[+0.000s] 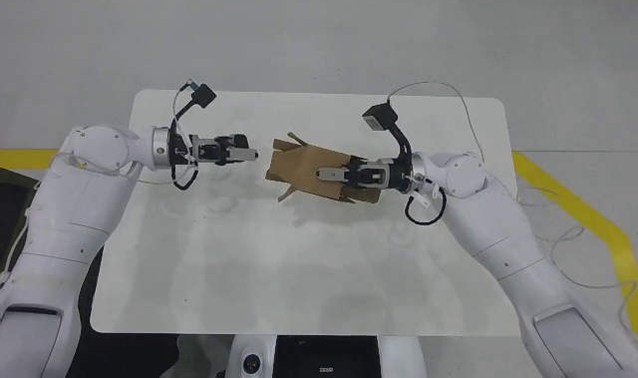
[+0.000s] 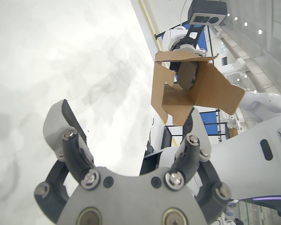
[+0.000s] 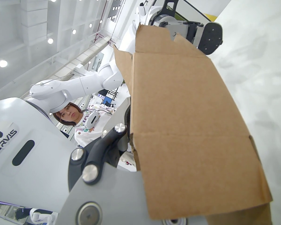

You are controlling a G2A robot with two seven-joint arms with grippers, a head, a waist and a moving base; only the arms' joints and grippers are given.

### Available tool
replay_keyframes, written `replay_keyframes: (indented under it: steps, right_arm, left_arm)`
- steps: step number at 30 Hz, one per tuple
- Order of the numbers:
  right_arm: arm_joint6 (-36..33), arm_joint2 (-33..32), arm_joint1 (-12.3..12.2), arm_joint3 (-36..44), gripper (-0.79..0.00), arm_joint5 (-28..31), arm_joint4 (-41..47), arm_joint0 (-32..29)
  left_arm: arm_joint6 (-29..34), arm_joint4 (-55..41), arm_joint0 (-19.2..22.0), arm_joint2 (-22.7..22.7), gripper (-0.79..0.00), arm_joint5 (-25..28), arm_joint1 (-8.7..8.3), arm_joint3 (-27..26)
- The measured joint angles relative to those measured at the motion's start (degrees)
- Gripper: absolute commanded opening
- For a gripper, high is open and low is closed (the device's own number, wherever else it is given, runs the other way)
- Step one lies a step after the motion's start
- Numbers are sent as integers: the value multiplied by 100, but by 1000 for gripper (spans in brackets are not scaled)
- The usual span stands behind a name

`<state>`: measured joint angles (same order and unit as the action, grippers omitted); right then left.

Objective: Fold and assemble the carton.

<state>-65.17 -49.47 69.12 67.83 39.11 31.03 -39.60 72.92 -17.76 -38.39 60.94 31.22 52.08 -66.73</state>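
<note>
The brown carton is partly unfolded, with flaps sticking out at its open end, and hangs above the middle of the white table. My right gripper is shut on one of its walls, from the side away from the left arm. In the right wrist view a carton panel covers most of that gripper. In the left wrist view the carton shows its open end, with a dark right finger inside. My left gripper is open and holds nothing, a short gap from the carton's flaps.
The table's far edge lies behind both arms. Bare tabletop stretches toward the front edge. A yellow floor line runs beside the table.
</note>
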Motion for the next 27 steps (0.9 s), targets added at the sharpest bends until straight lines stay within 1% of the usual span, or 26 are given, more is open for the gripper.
replay_keyframes:
  steps: [5, 9, 14, 21, 27]
  right_arm:
    - [54, 67, -24, 62, -785, 55, 66, 22]
    - [108, 125, -35, 89, -785, 109, 108, 51]
    - [148, 283, -24, 107, -785, 149, 110, 106]
    - [218, 514, 14, 98, -785, 219, 236, 187]
    - [279, 681, 43, 47, -785, 279, 316, 278]
  left_arm:
    - [-108, 474, 11, -105, 0, 52, 8, -88]
    - [-181, 659, -7, -178, 0, 46, 19, -186]
    - [-161, 498, -46, -222, 0, 115, 35, -309]
    - [-52, 342, -76, -303, 0, 68, 43, -511]
    - [-47, 316, -63, -332, 0, 62, 29, -547]
